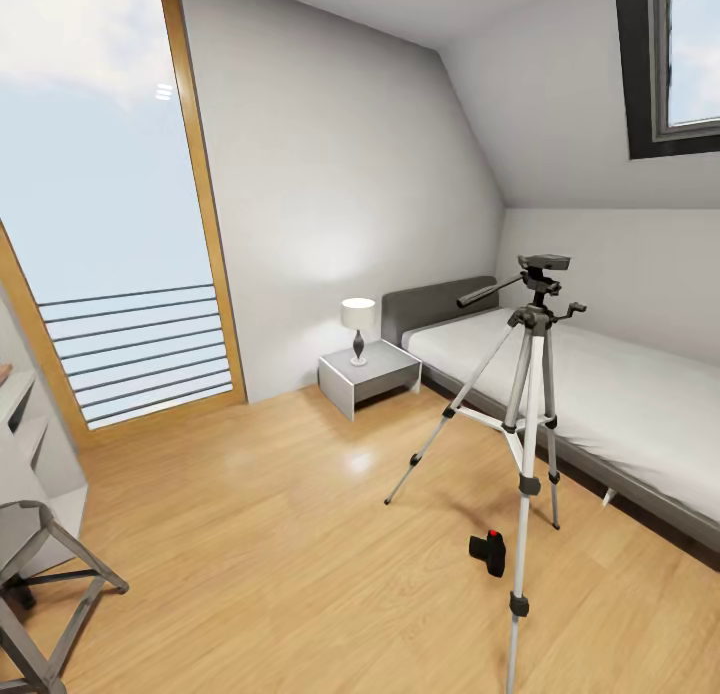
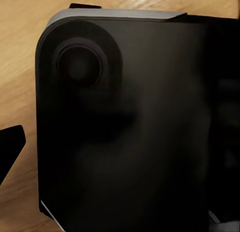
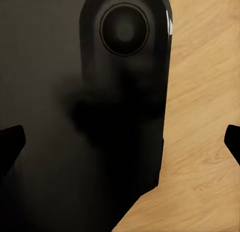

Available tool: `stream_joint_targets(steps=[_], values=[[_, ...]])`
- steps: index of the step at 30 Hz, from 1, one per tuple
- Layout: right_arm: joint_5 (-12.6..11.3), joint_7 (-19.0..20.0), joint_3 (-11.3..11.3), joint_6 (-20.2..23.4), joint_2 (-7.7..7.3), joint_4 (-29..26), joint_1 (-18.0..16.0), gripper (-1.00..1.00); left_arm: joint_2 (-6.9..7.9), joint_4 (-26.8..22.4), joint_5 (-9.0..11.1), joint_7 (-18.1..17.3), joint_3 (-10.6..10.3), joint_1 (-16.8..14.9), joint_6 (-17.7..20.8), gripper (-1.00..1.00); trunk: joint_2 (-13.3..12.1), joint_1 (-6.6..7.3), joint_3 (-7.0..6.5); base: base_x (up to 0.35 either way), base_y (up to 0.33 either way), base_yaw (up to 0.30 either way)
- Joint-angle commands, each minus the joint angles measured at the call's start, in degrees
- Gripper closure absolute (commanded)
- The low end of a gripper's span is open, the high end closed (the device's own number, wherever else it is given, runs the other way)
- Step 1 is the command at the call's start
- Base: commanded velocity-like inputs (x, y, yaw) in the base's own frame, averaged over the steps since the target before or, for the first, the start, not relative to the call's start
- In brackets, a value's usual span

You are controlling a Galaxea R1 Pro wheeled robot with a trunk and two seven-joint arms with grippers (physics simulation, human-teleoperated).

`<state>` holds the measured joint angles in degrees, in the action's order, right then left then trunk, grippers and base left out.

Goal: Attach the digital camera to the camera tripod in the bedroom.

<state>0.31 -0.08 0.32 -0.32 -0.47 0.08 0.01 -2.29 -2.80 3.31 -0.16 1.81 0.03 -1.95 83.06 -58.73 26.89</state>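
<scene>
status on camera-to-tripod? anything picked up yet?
Done: the robot is in the bedroom, with the tripod standing upright by the bed. In hand: nothing; the camera lies on the wood floor beside the tripod's front leg, and the tripod head is bare. The right wrist view shows finger tips spread wide with nothing between them. Left: approach, grasp the camera, mount it.

wood floor, grey bed, bedside lamp
</scene>
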Motion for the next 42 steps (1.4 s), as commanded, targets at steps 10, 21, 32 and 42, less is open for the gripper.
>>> stream_joint_targets(steps=[10, 21, 32, 42], values=[[0.0, 0.0, 0.0, -0.1, -0.05, 0.0, 0.0, -1.0, -0.08, -0.2, 2.0, 0.0, 0.2, 0.0, -0.3, -1.0, 0.0, 0.0, 0.04, 0.0, 0.0, 0.0], [0.0, 0.0, 0.0, -1.0, 0.02, 0.0, 0.0, -1.0, -0.09, -0.2, 2.1, 0.0, 0.2, 0.0, -0.3, -1.0, 0.0, 0.0, 0.04, 0.0, 0.0, -0.075], [0.0, 0.0, 0.0, -1.3, 0.1, 0.0, 0.0, -1.0, -0.08, -0.2, 2.1, 0.0, 0.2, 0.0, -0.3, -1.0, 0.0, 0.0, 0.04, 0.0, 0.0, -0.226], [0.0, 0.0, 0.0, -1.3, 0.1, 0.0, 0.0, -1.0, -0.08, -0.2, 2.1, 0.0, 0.2, 0.0, -0.3, -1.0, 0.0, 0.0, 0.04, 0.0, 0.0, -0.241]])
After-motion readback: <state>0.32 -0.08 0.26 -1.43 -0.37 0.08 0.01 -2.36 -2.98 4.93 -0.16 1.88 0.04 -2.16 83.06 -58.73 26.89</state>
